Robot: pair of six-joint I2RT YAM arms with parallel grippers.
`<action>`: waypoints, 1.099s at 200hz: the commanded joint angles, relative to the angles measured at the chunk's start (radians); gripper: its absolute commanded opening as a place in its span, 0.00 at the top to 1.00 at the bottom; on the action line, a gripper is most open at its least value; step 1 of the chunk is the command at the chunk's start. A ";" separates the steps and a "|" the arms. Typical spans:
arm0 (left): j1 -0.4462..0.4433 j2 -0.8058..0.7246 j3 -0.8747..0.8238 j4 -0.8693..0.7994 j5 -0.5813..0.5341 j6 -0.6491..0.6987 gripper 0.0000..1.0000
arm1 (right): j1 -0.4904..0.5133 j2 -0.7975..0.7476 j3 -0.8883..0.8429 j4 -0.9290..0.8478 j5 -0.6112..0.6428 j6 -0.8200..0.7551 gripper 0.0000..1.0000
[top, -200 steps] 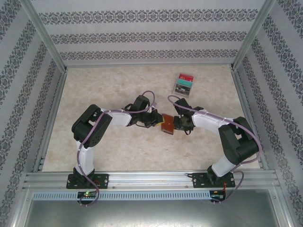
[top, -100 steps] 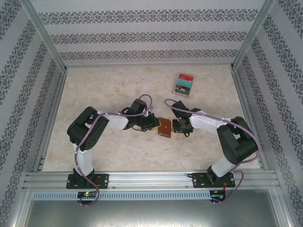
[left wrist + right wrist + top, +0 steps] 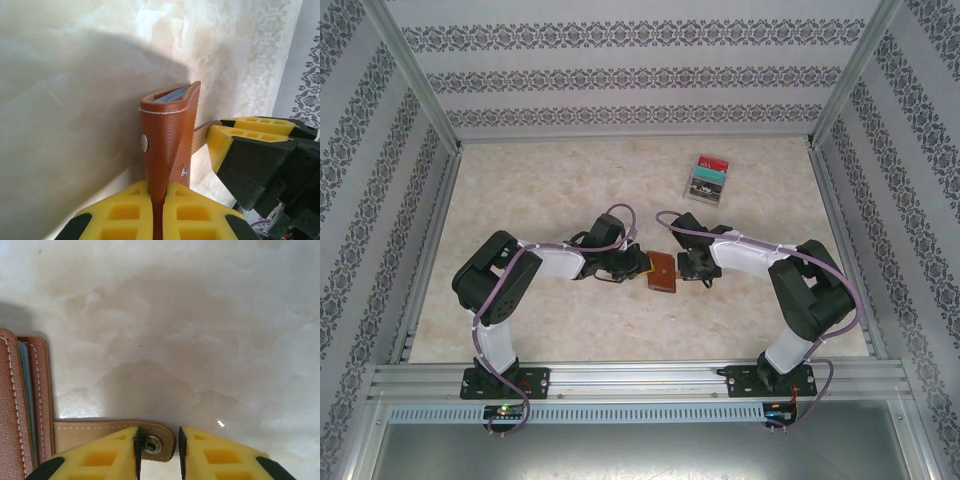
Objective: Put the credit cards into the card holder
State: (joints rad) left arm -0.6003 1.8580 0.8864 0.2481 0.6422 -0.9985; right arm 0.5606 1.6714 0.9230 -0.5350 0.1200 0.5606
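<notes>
The reddish-brown card holder (image 3: 663, 271) is held between both arms at mid-table. My left gripper (image 3: 645, 268) is shut on its folded edge (image 3: 167, 135), and the yellow pads (image 3: 130, 210) pinch the leather. A bluish card edge (image 3: 170, 95) shows inside the holder's open top. My right gripper (image 3: 682, 268) stands open, its fingers either side of the snap tab (image 3: 100, 432); the tab's metal snap (image 3: 152, 444) lies by the left finger, with a gap to the right one. The holder's body (image 3: 15, 400) is at the left edge of the right wrist view. More credit cards (image 3: 708, 176), red and teal, lie at the back right.
The cards rest in a clear plastic tray (image 3: 692, 190) near the back right of the marble-patterned table (image 3: 540, 190). Aluminium rails (image 3: 620, 378) and patterned walls frame the workspace. The right gripper's yellow finger (image 3: 225, 145) sits close beside the holder in the left wrist view.
Both grippers and the card holder have shifted slightly left and toward the near edge. The left elbow has swung further left.
</notes>
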 commanded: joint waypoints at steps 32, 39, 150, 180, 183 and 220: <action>0.007 -0.058 -0.043 -0.131 -0.089 0.062 0.90 | -0.017 0.000 0.022 -0.062 0.038 -0.010 0.72; 0.007 -0.060 -0.047 -0.124 -0.088 0.064 0.90 | -0.016 0.006 0.026 -0.066 0.037 -0.016 0.72; 0.006 -0.086 0.023 -0.240 -0.114 0.127 0.47 | -0.185 -0.217 0.067 0.077 -0.221 -0.079 0.57; 0.007 -0.131 0.053 -0.272 -0.155 0.154 0.38 | -0.286 -0.207 0.139 0.104 -0.256 -0.103 0.56; 0.007 -0.134 0.056 -0.275 -0.162 0.157 0.37 | -0.301 -0.202 0.147 0.109 -0.266 -0.107 0.56; 0.007 -0.176 0.117 -0.310 -0.258 0.216 0.28 | -0.470 -0.061 0.336 0.142 -0.386 -0.127 0.37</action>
State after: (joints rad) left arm -0.6003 1.7264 0.9432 -0.0051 0.4770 -0.8532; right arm 0.1753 1.5169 1.1423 -0.4442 -0.1680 0.4633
